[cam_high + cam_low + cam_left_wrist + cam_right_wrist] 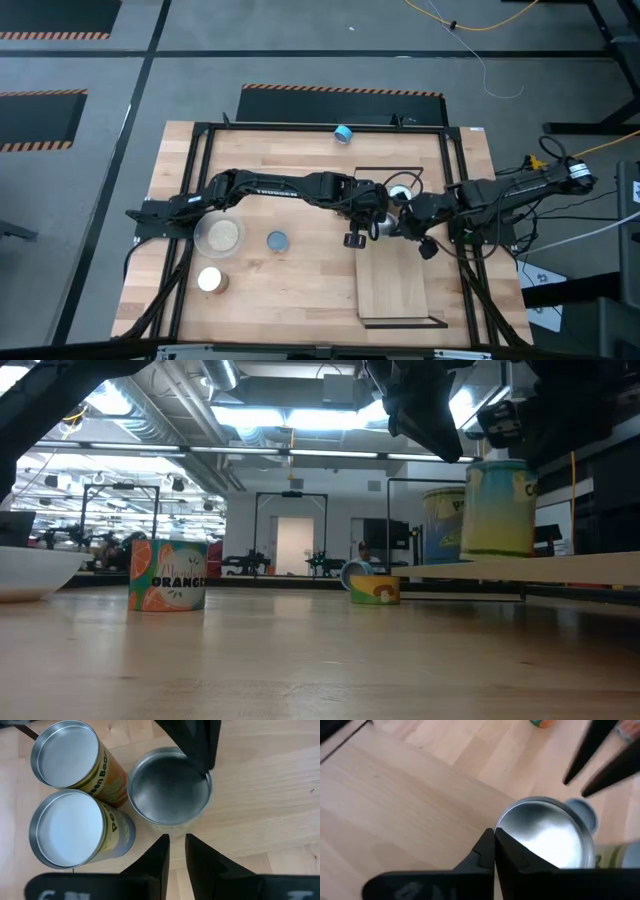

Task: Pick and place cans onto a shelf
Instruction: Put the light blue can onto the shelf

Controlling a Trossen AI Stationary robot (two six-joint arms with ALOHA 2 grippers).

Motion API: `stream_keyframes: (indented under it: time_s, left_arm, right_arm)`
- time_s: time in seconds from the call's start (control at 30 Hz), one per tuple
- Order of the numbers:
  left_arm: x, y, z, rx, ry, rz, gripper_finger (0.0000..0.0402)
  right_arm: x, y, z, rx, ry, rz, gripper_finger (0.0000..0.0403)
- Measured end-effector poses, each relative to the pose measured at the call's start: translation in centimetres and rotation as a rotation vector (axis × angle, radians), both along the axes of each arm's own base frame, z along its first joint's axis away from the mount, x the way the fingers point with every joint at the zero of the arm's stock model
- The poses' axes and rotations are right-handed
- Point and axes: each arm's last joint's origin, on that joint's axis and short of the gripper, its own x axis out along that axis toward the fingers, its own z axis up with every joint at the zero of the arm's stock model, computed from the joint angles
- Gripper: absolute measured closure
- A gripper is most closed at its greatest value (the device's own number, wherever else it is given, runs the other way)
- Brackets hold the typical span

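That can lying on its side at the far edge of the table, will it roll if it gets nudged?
Probably. The can on its side rests on its curved wall, so a sideways nudge should send it rolling. It looks like rigid metal, so unlikely to dent. The black frame rail right behind it could stop it.

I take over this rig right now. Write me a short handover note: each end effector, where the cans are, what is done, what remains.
Left end effector: over the shelf, narrow gap between its fingers, holding nothing, beside the cans on the shelf.
Right end effector: shut on the rim of one of those cans.
Done: three cans stand together at the shelf's far end.
Left: orange can and blue-grey-topped can upright on the table, one can lying on its side at the far edge. A clear dish also sits on the table.
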Motion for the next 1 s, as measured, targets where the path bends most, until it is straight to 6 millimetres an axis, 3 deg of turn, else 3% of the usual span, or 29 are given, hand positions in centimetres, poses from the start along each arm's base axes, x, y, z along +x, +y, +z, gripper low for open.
stream_keyframes:
  time_s: [0.37, 0.57, 1.0]
  left_arm:
    - [0.0, 0.0, 0.0, 0.0, 0.0, 0.0, 0.0347]
    - [0.0, 0.0, 0.0, 0.0, 0.0, 0.0, 0.0347]
    - [0.0, 0.0, 0.0, -0.001, 0.0, 0.001, 0.0347]
  right_arm:
    - [-1.7, -0.4, 1.4, 0.123, -0.03, -0.143, 0.0401]
    - [-3.2, -0.9, 1.3, 0.147, 0.045, -0.27, 0.0401]
    - [-3.5, -1.0, 1.7, 0.162, 0.017, -0.271, 0.0401]
